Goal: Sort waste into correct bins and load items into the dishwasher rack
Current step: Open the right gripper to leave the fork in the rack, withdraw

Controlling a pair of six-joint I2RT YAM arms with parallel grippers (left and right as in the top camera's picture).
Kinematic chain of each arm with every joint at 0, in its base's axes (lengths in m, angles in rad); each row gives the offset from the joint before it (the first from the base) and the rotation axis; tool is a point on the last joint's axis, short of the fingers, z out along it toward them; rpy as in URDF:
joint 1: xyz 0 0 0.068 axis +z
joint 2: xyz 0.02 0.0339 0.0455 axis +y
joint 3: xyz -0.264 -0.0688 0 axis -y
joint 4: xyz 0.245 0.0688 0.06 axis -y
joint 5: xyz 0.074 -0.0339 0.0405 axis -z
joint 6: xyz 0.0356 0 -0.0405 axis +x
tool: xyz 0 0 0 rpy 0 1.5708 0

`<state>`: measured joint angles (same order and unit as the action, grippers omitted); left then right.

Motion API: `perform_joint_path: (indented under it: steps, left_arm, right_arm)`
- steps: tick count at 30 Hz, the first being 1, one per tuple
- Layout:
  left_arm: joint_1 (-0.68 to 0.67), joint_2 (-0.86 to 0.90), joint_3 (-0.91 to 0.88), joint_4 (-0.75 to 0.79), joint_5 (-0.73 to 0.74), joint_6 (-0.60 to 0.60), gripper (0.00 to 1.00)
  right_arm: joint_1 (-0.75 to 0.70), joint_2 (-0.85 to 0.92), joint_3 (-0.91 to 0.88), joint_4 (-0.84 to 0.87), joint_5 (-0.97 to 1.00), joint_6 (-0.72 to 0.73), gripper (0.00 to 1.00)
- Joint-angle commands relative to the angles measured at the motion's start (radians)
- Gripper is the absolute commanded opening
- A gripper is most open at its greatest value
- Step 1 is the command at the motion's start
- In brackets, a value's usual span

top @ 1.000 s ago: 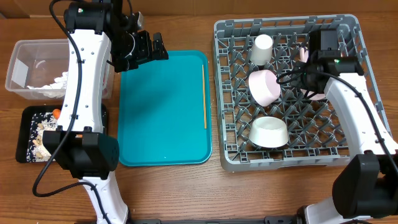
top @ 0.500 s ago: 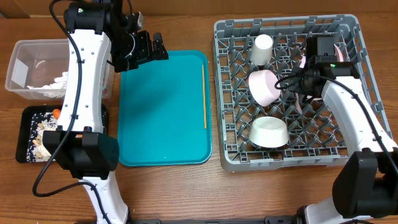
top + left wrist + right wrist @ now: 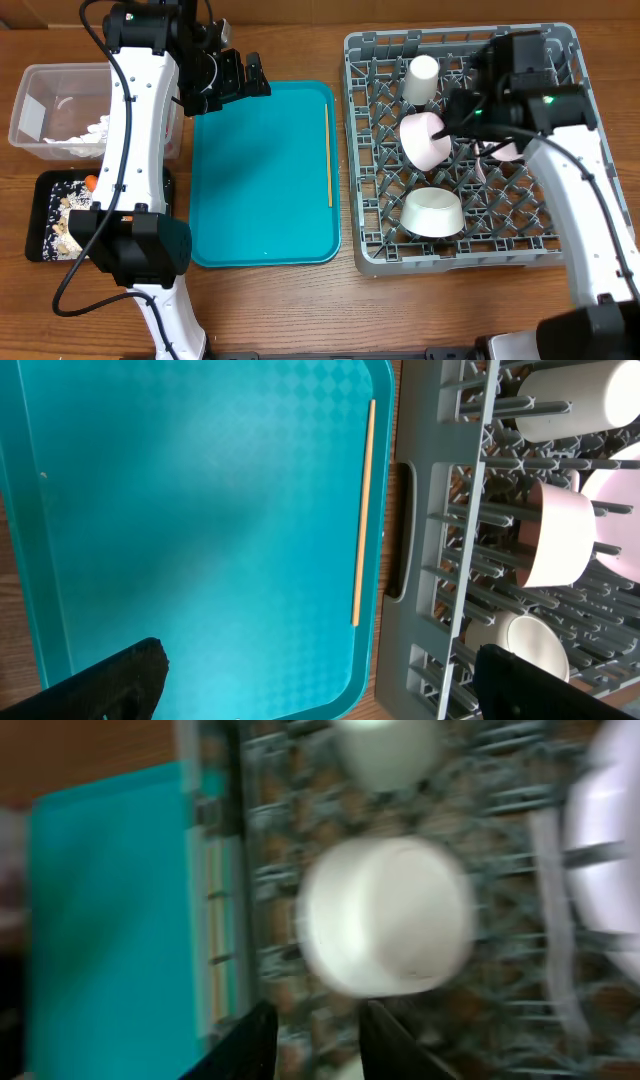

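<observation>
Black tray (image 3: 38,205), clear tub (image 3: 30,100): overhead view only.

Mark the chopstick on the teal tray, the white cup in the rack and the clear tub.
chopstick (image 3: 329,155), overhead view, middle of its length.
white cup (image 3: 421,80), overhead view, middle of its body.
clear tub (image 3: 60,68), overhead view, its far rim.

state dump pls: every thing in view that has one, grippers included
left gripper, open, empty, over a teal tray corner
right gripper, open, empty, above rack
chopstick, lying on teal tray, along its right edge
cup, in rack, tipped
pink bowl, in rack, on edge
white bowl, in rack
clear tub, holds napkin
black tray, holds food scraps
</observation>
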<state>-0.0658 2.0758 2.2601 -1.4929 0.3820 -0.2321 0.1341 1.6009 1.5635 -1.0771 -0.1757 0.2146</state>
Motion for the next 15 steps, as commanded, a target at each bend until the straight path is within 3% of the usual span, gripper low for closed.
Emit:
perform_joint_path:
  steps: [1,9,15]
  left_arm:
    - [-0.006,-0.032,0.02,0.002,0.0,0.008,1.0]
    - [-0.006,-0.032,0.02,0.002,-0.001,0.008,1.0]
    - [-0.006,-0.032,0.02,0.002,-0.001,0.008,1.0]
  right_arm:
    - [0.105,0.002,0.001,0.006,-0.188,0.032,0.29]
    - [0.36,0.087,-0.053,0.134,-0.023,0.156,0.29]
    - [0.462,0.2,-0.072,0.212,-0.015,0.204,0.3]
